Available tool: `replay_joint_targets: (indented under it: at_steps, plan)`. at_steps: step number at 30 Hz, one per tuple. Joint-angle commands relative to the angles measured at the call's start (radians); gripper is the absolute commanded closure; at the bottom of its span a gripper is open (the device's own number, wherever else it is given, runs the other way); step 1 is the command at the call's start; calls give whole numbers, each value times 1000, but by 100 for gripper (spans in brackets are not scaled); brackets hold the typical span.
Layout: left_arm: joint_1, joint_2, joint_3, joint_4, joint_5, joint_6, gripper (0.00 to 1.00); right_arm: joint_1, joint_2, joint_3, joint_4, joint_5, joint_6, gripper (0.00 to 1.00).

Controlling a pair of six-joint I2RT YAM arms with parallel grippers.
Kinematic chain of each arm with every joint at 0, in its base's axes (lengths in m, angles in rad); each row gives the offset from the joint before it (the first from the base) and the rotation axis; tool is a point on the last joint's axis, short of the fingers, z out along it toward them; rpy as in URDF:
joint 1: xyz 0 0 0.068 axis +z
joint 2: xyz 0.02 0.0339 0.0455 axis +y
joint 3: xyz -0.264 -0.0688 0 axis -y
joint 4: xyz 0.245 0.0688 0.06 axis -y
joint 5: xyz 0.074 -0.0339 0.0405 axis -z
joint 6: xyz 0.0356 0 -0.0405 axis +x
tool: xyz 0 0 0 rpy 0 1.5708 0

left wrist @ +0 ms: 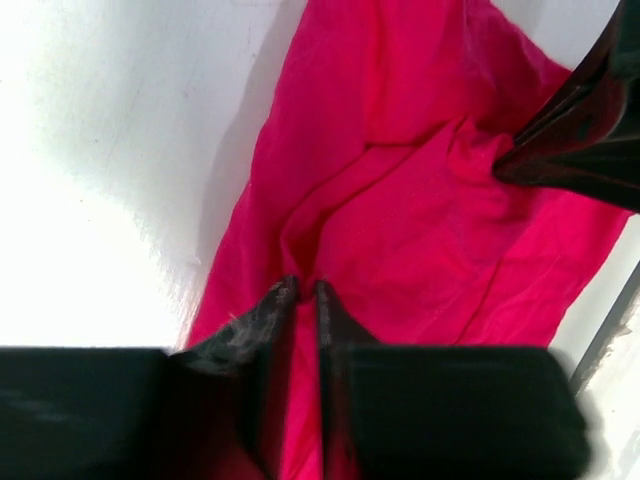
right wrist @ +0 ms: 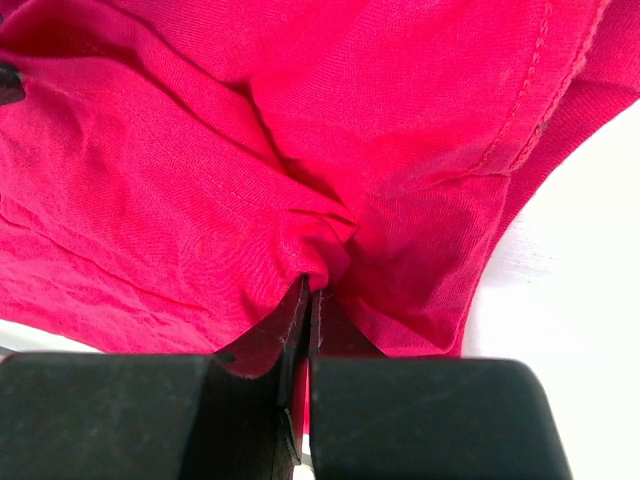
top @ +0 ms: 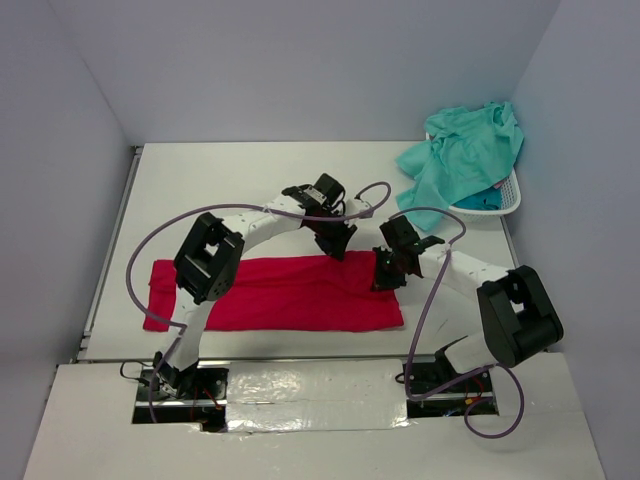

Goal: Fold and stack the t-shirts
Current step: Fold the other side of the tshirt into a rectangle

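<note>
I saw the crimson red t-shirt lying flat as a long strip along the near part of the tabletop. The left jaws stood narrow at its far edge, their fingertips pinching a ridge of cloth. The right jaws, near them toward the strip's right end, were clamped tight on a bunched fold. The mint-teal t-shirt spilled over the white basket in the far right corner, with the darker teal-blue t-shirt beneath it.

A white table stands between plain pale grey walls under soft even light, with silver tape along its near edge.
</note>
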Motion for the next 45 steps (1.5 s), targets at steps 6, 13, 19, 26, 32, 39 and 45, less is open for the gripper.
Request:
replay_joint_targets:
  at_steps: [6, 13, 19, 26, 32, 39, 45]
  plan:
    - [0, 8, 2, 25, 55, 9, 100, -8, -42, -1, -12, 15, -8, 100]
    - [-10, -220, -171, 62, 141, 135, 100, 1, -91, 24, -91, 44, -68, 100]
    - [-16, -260, -205, -59, 183, 238, 100, 15, -155, 7, -149, -2, -61, 98]
    - [-74, -280, -277, -233, 264, 420, 100, 24, -207, -73, -200, -104, -31, 87]
    - [-115, -300, -380, -287, 279, 534, 100, 29, -351, 5, -328, -120, 17, 3]
    - [-115, -308, -372, -290, 296, 543, 100, -31, -451, 24, -223, -124, 44, 45]
    - [-117, -317, -404, -275, 284, 534, 100, -39, -309, 10, -92, -183, 64, 98]
